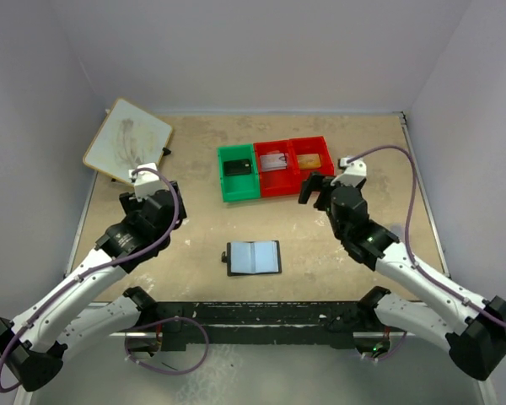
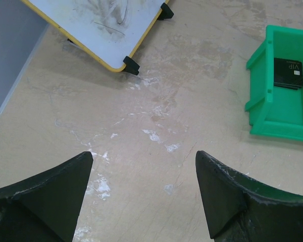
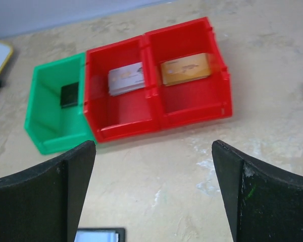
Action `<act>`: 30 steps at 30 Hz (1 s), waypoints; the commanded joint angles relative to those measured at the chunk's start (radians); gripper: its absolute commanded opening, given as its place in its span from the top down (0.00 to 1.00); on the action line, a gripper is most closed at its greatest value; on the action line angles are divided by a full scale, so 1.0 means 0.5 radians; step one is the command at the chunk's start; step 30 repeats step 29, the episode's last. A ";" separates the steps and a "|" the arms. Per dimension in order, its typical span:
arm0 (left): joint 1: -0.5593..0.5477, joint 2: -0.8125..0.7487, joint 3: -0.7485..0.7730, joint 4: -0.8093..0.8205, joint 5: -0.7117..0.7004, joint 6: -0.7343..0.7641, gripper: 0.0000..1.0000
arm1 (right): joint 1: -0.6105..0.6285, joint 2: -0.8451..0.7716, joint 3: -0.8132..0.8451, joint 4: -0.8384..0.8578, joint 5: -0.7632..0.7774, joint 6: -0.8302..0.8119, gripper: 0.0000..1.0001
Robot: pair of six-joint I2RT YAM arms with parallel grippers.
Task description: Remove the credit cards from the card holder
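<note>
The card holder (image 1: 254,257) lies open on the table in the top view, pale grey-blue inside, black tab on its left edge; its corner shows low in the right wrist view (image 3: 98,235). A black card (image 1: 237,167) lies in the green bin (image 1: 234,190), also seen in the left wrist view (image 2: 288,72). A silver card (image 3: 126,79) and a gold card (image 3: 185,68) lie in the two red bins. My left gripper (image 1: 146,179) is open and empty, left of the bins. My right gripper (image 1: 317,187) is open and empty, just right of the red bins.
The green bin (image 3: 40,118) and the two red bins (image 3: 192,108) stand side by side at the table's middle back. A yellow-edged whiteboard (image 1: 126,139) leans at the back left, above my left gripper. Walls close the table on three sides.
</note>
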 commanded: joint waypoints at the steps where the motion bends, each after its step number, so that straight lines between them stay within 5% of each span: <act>1: 0.008 0.010 0.054 0.049 -0.046 -0.115 0.19 | -0.365 -0.128 -0.115 0.088 -0.231 0.222 0.00; 4: 0.009 0.009 0.058 0.069 -0.037 -0.130 0.19 | -0.589 -0.163 -0.173 0.164 -0.548 0.173 0.00; 11: 0.008 0.057 0.201 -0.035 -0.186 -0.196 0.19 | -0.603 -0.355 0.042 0.047 -0.645 -0.083 0.00; 21: 0.010 -0.005 0.910 -0.385 -0.596 -0.212 0.19 | -0.603 -0.367 0.851 -0.346 -0.402 -0.592 0.00; 30: 0.008 -0.174 1.031 -0.285 -0.676 0.032 0.19 | -0.605 -0.447 0.792 -0.215 -0.418 -0.568 0.00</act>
